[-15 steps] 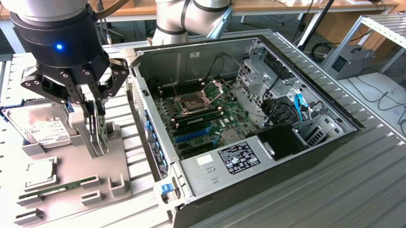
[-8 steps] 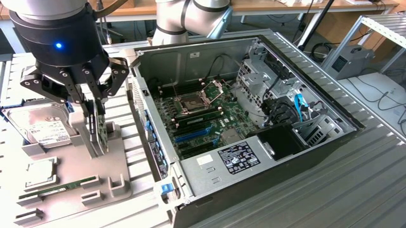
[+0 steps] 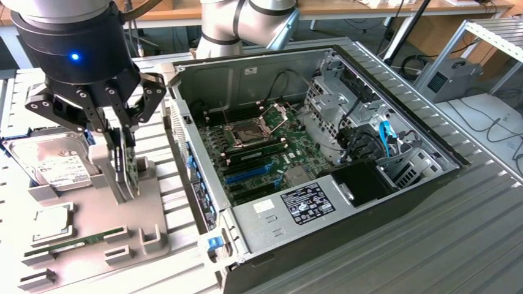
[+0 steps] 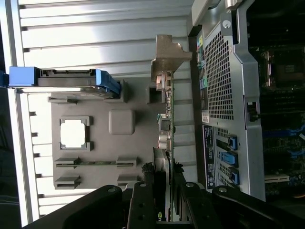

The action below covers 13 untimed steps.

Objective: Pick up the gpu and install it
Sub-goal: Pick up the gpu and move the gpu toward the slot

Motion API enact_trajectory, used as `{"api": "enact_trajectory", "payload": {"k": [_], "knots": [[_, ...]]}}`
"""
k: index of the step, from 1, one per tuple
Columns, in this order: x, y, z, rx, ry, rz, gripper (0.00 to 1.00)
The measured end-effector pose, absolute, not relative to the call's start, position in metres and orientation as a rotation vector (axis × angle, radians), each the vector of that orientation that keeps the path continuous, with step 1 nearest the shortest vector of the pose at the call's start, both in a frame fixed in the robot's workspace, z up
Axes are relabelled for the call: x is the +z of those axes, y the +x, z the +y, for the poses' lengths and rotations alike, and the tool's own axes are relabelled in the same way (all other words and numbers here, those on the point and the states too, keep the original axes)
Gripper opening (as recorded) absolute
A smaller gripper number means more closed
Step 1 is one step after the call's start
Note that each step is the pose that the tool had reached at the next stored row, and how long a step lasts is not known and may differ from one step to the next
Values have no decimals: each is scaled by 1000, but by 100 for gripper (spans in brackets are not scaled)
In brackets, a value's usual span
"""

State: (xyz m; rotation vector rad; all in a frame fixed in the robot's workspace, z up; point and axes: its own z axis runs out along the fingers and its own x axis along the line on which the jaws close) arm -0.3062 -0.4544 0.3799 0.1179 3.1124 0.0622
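The gpu (image 3: pixel 125 174) is a thin green card standing edge-on over the grey fixture tray (image 3: pixel 98 214), at the exterior view's left of the open PC case. My gripper (image 3: pixel 121 138) comes straight down on its top edge, with the fingers shut on either side of the card. In the wrist view the gpu (image 4: pixel 167 119) runs away from my gripper (image 4: pixel 164 191), and its silver end bracket (image 4: pixel 167 55) is at the far end. I cannot tell whether the card still rests in its holder slot.
The open PC case (image 3: pixel 270 245) lies beside the tray, showing its motherboard (image 3: pixel 261 141) and blue slots (image 3: pixel 245 174). On the tray are a hard drive (image 3: pixel 53 165), a CPU (image 3: pixel 51 222) and a RAM stick (image 3: pixel 78 240). The case's perforated rear panel (image 4: pixel 219 71) is close to the card.
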Motion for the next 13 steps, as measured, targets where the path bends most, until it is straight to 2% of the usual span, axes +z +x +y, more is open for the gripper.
{"api": "enact_trajectory", "payload": {"k": [13], "knots": [[383, -306, -454, 62, 118, 3112, 26]]}}
